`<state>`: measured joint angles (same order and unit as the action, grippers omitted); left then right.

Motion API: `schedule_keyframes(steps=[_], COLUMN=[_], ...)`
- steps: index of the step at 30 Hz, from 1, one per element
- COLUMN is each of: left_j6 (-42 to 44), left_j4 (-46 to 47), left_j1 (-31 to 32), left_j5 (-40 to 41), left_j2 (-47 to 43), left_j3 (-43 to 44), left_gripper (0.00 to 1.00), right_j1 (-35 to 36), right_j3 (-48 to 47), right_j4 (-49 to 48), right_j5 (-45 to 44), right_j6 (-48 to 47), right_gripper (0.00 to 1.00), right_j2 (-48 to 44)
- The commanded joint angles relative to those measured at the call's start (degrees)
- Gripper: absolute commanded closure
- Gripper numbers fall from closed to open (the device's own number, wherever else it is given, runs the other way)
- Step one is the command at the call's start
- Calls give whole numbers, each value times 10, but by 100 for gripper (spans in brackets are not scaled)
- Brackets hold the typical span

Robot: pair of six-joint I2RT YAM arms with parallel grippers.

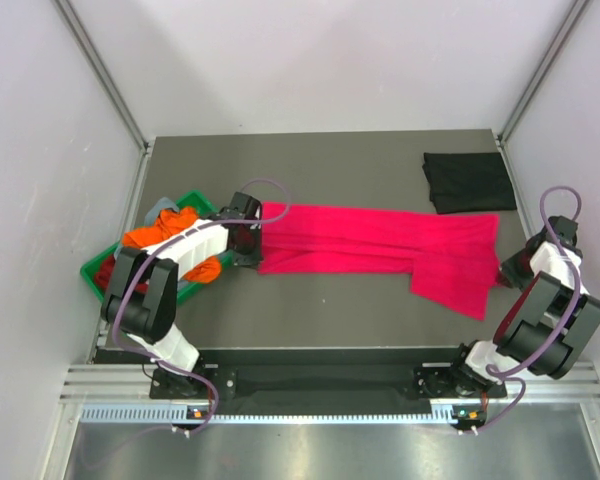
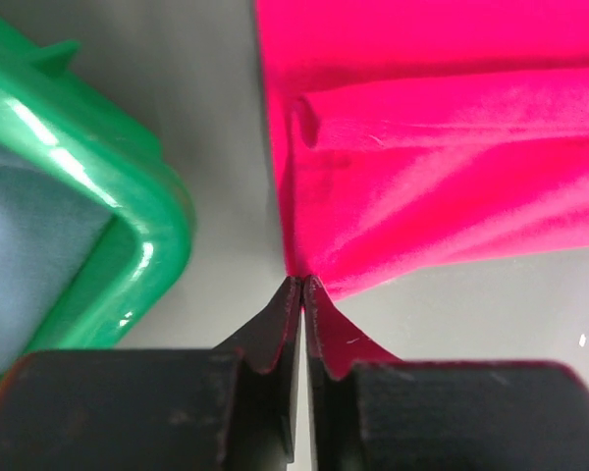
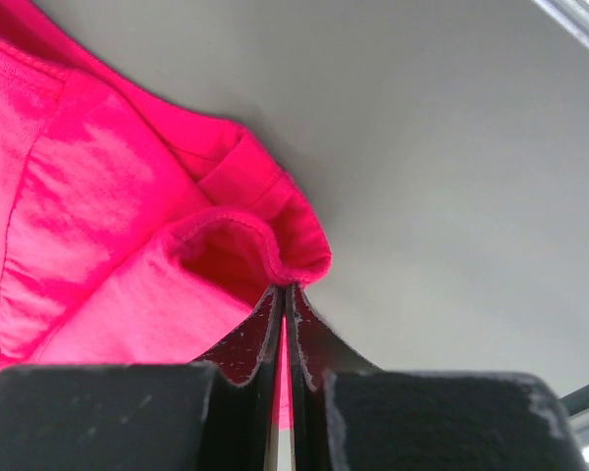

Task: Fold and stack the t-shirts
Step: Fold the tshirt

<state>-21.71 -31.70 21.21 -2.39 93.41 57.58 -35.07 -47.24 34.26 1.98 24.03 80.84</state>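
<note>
Pale walls (image 1: pixel 310 60) close in a dark grey table (image 1: pixel 330 310) on three sides. Down at the left gripper (image 2: pixel 302 285), the two black fingers are pressed together with only a hairline between them. They nip a corner of the pink-red t-shirt (image 2: pixel 442 147) right at their tips. The right gripper (image 3: pixel 283 289) is squeezed closed the same way, with a rolled hem of that shirt bunched at its tips and a sliver of pink showing between the fingers.

From above, the shirt lies stretched across the table between the two grippers, long and narrow, creased lengthwise and wider at its right end. Close by the left gripper sits the green tray (image 2: pixel 147 196), its rounded corner just beside the fingers but apart from the pink cloth. The left arm (image 1: pixel 180 245) lies across that tray and hides part of its load. Beyond the shirt's right end a black t-shirt (image 1: pixel 470 182) lies folded flat near the far right corner, just beside the pink cloth; whether they touch I cannot tell.

Counted: two arms, one tray, five shirts. One is pink-red and stretched out, one is black, and three are heaped in the tray: an orange t-shirt (image 1: pixel 165 232), a grey-blue t-shirt (image 1: pixel 160 207) and a patch of a dark red t-shirt (image 1: pixel 107 276).
</note>
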Motion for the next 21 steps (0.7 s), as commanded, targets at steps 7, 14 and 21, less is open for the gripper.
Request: schedule_keyframes(steps=[7,14,21], left_j6=[-11,-3,-6], left_j4=[-48,-20,9], left_j1=[2,8,14], left_j5=[78,-15,-67], left_j2=[-22,-2,63], left_j3=[48,112,152], left_gripper=[74,75,76], right_j1=[-7,-2,52], right_j3=[-17,-38,-84], right_j4=[0,19,43], right_j5=[23,22,4], right_j6=[1,16,35], right_gripper=[84,66,65], right_j2=[-16,-38,-59])
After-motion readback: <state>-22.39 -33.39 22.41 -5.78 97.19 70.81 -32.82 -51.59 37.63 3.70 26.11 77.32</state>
